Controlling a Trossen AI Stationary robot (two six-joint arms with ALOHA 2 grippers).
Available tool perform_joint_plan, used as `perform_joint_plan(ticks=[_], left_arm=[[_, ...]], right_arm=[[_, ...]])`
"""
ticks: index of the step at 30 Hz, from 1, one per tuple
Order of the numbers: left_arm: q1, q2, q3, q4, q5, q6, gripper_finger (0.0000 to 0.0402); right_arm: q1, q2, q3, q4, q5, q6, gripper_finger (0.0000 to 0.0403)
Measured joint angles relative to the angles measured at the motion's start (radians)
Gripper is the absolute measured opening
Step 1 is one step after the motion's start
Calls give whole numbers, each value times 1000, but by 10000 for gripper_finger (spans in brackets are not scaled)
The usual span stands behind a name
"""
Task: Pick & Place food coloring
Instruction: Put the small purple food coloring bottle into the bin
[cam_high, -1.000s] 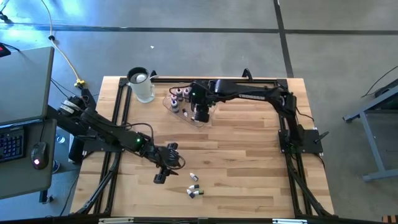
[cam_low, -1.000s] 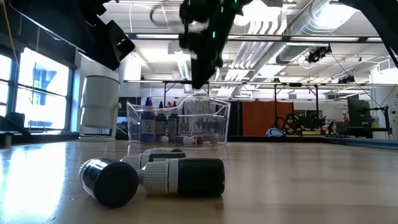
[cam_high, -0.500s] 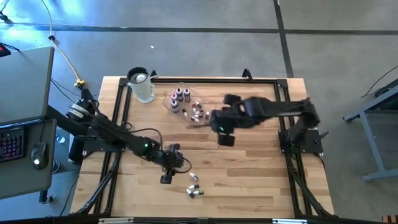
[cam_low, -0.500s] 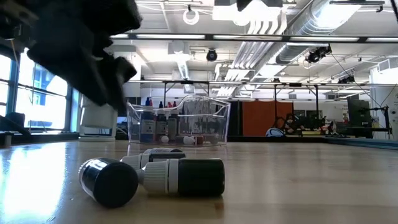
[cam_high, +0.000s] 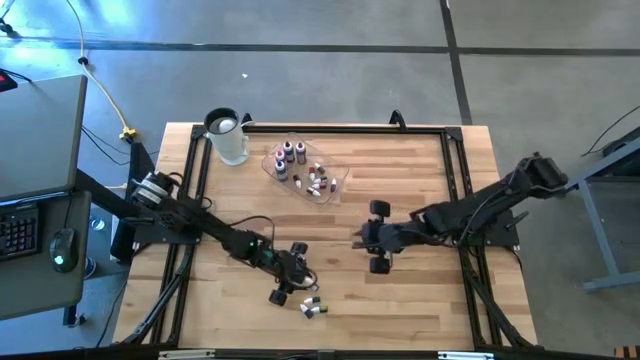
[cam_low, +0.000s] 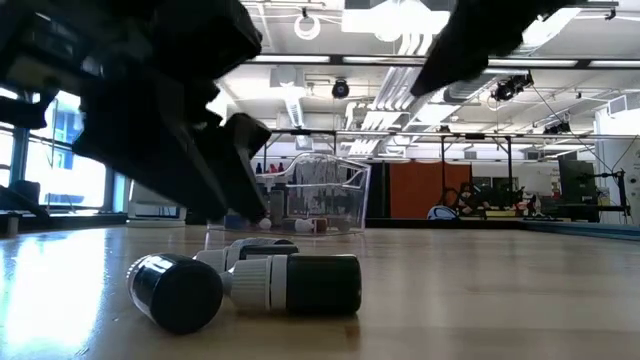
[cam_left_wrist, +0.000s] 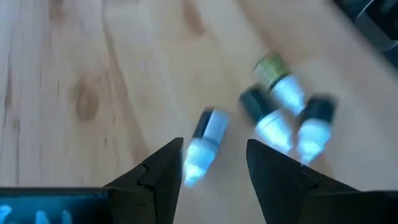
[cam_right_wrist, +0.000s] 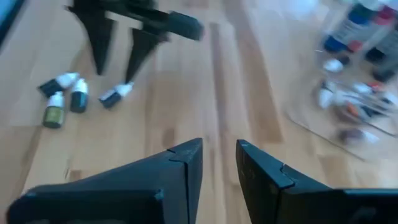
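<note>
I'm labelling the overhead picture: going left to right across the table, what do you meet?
Clear jug → left pincer → clear tray of food coloring bottles → right pincer.

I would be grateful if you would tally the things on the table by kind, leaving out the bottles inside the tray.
Loose food coloring bottles: 4
Clear jug: 1
Clear tray: 1
Total: 6
</note>
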Motion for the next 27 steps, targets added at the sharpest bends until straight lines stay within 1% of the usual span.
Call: perform_joint_plan(ticks=[2,4,6,8,12,14,19,23,27], left_arm=[[0,32,23,0,-7,9,174],[8,61,45,8,-12,7,174],[15,74,60,-5,-4,4,174],[34,93,78,10,16,1,174],[65,124,81,-7,93,-23,173],[79,133,83,-20,118,-23,165],[103,135,87,-61,126,-22,126],[118,134,86,-51,131,-22,88],[131,134,106,-85,137,-22,69]], right_arm=[[-2,-31,-110,153,-24,-52,87],[-8,-60,-188,266,-33,-89,86],[-13,-94,-242,344,-36,-116,85],[-22,-123,-267,378,-48,-120,85],[-22,-180,-272,393,-61,-93,85],[-17,-198,-271,393,-61,-93,85],[-10,-206,-272,399,-58,-93,85],[-10,-206,-272,400,-57,-93,85],[-10,-205,-272,400,-57,-91,85]])
